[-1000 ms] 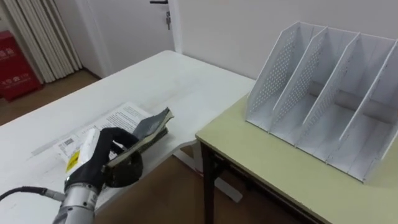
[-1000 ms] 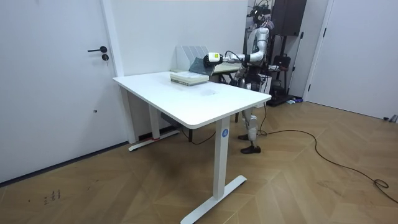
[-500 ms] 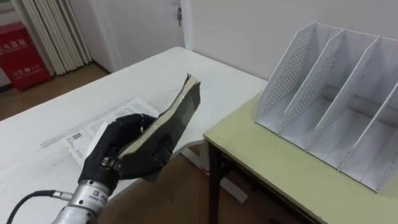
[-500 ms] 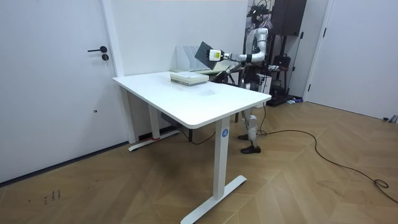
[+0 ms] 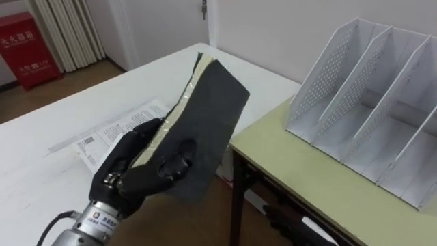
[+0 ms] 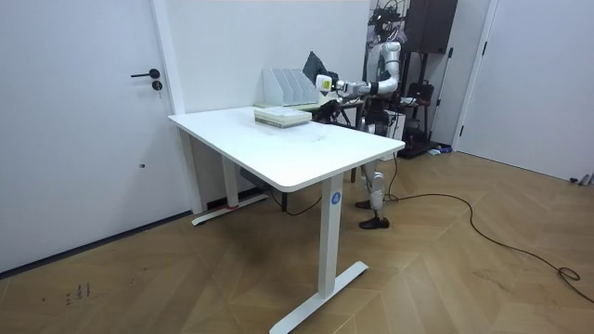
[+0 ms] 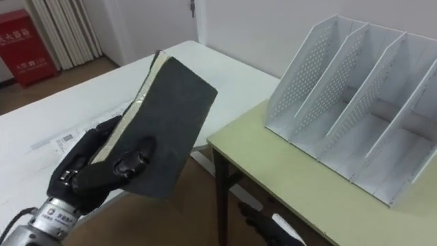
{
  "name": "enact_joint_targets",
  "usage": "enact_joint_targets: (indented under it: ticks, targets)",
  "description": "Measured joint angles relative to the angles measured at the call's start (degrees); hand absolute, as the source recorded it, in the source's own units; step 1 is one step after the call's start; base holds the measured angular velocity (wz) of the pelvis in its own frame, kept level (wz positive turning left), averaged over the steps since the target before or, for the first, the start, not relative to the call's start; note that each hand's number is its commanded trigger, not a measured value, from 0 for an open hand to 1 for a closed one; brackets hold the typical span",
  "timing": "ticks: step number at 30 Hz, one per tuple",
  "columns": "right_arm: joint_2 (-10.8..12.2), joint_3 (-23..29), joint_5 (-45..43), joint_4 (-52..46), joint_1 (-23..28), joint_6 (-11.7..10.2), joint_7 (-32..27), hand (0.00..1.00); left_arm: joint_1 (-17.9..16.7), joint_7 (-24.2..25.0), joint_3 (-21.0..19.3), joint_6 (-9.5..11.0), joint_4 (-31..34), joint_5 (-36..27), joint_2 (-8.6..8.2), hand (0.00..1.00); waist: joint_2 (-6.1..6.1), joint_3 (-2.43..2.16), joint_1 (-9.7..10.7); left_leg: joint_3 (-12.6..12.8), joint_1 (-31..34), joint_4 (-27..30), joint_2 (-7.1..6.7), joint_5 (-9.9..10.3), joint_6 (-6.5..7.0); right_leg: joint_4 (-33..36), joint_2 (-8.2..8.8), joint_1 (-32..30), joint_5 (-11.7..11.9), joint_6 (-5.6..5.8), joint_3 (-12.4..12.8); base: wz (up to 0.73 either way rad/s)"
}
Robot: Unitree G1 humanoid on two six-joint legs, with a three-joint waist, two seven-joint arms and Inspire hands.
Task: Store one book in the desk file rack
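My left hand [image 5: 130, 179] is curled round the lower end of the dark book [image 5: 205, 116], holding it tilted in the air above the gap between the white desk's [image 5: 41, 184] edge and the green desk's [image 5: 307, 184] near corner. It is well apart from the file rack [image 5: 369, 89] at that desk's far edge. I'd stand the book upright (slots look narrow), line it up with the 1st slot, then lower it.

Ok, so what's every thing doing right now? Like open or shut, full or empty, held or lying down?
Dark book: closed, held up in the air, tilted up on edge.
Left hand: fingers curled round the book.
Desk file rack: standing on the green desk, slots in view empty.
Books with a printed white cover: lying flat on the white table.
Door: shut.
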State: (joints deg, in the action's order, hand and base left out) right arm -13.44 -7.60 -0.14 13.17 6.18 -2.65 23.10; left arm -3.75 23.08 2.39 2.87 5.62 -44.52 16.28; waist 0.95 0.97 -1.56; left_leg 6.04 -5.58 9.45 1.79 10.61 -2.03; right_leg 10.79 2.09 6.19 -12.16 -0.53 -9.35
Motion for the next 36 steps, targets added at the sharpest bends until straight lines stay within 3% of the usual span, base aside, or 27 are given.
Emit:
enact_joint_targets:
  ticks: [10,18,22,26,36]
  targets:
    - [0.26,1.13,9.35,-1.60,-0.63,1.57,10.85,0.00,-2.58,12.46,-0.01,-1.54,-0.10,-3.34,0.03,1.00,-0.01,0.00,-0.29,0.03,-0.16,0.06,0.02,0.00,0.00,0.06,-0.06,-0.23,0.00,-0.01,1.36,-0.04]
    - [0.36,6.32,18.50,-4.79,-0.60,4.06,13.45,0.00,-3.19,19.59,-2.20,-5.53,-1.47,-5.08,-0.03,1.00,-0.32,0.04,-0.29,0.19,-0.21,0.06,0.13,0.00,0.00,0.32,-0.03,-0.40,0.00,0.00,1.40,0.00]
    - [0.26,7.23,23.12,-5.44,-0.69,4.53,13.44,0.00,-3.20,20.51,-3.17,-6.43,-2.88,-6.80,0.00,1.00,-0.47,0.03,-0.28,0.58,-0.48,0.05,0.30,0.00,-0.01,0.92,-0.07,-0.53,0.00,0.00,1.37,-0.04]
    - [0.26,7.23,26.03,-5.80,-0.84,6.36,13.44,0.00,-3.20,21.37,-3.23,-7.80,-3.05,-7.32,-0.02,1.00,-0.48,0.01,-0.31,1.85,-0.38,0.11,0.46,0.01,-0.01,0.96,-0.07,-0.77,0.00,0.00,1.34,-0.02]
    - [0.29,8.42,36.34,-10.21,-1.19,7.20,17.04,0.00,-3.08,23.02,-3.42,-8.02,-3.04,-9.73,-0.04,1.00,-0.18,-0.17,-0.12,1.86,0.61,1.42,0.54,0.01,-0.01,1.08,0.19,-1.17,0.14,-0.25,1.55,0.00]
